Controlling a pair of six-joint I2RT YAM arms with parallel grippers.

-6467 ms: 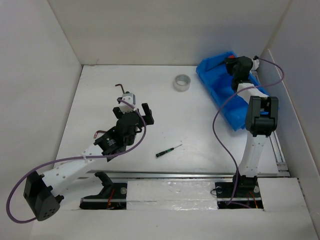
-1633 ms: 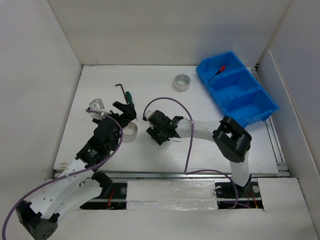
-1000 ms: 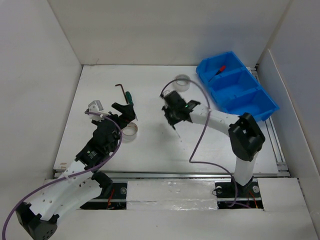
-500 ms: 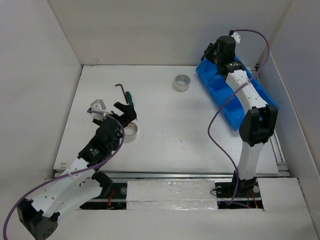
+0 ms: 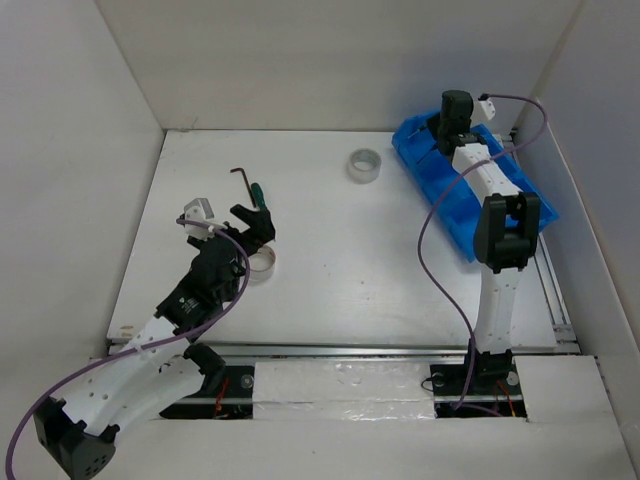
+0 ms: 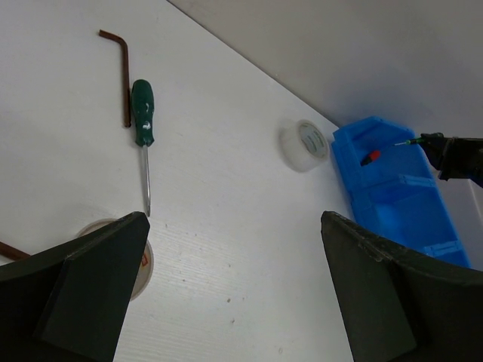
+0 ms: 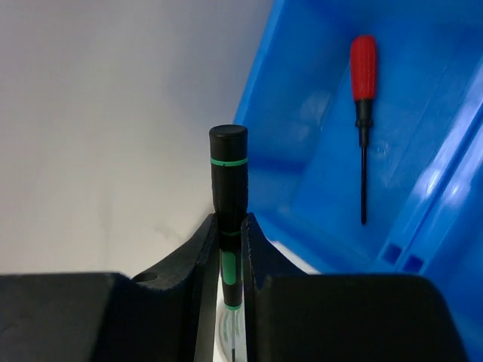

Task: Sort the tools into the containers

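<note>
My right gripper (image 5: 446, 127) (image 7: 229, 226) is shut on the thin dark screwdriver (image 7: 229, 181), which has green bands, and holds it above the far compartment of the blue bin (image 5: 500, 205) (image 7: 302, 151). A red-handled screwdriver (image 7: 363, 68) (image 6: 370, 157) lies in that compartment. My left gripper (image 5: 252, 222) (image 6: 234, 249) is open and empty, high above the table near a tape roll (image 5: 262, 262) (image 6: 141, 256). A green-handled screwdriver (image 5: 256, 192) (image 6: 143, 113) and a dark hex key (image 5: 240, 180) (image 6: 121, 68) lie just beyond it. A second tape roll (image 5: 364, 164) (image 6: 306, 143) sits at the back centre.
White walls close in the table at the back and on both sides. The bin (image 6: 392, 196) runs diagonally along the right wall. The end of another thin brown key (image 6: 11, 250) shows at the left edge of the left wrist view. Purple cables hang from both arms.
My right arm lifted the thin screwdriver from the table's middle and carried it back and right to above the bin's far compartment. My left arm moved a little to the left and turned.
</note>
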